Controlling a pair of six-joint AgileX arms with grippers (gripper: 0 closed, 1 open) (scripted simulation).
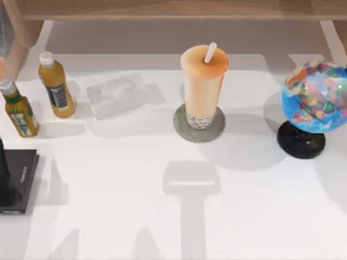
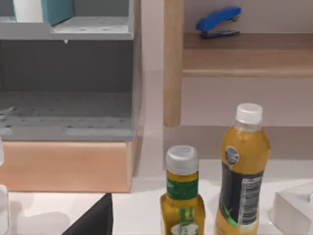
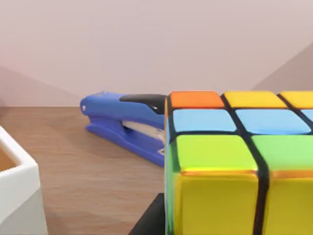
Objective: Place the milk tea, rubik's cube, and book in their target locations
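right gripper: my wrist view has the small colour-tiled rubik's cube [image 3: 234, 166] pressed close, probably held; fingers, I cannot tell
stapler: blue [image 3: 124, 125], 10 o'clock of cube on wooden shelf [image 3: 83, 171]
milk tea: tall orange-tan cup [image 1: 203, 86] upright on round grey coaster [image 1: 184, 130]

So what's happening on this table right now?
A two-armed robot is sorting things into set spots. The milk tea already stands on a round grey coaster. The right wrist camera sits close to the rubik's cube, on a wooden surface near a blue stapler. The black book sits on the white table.
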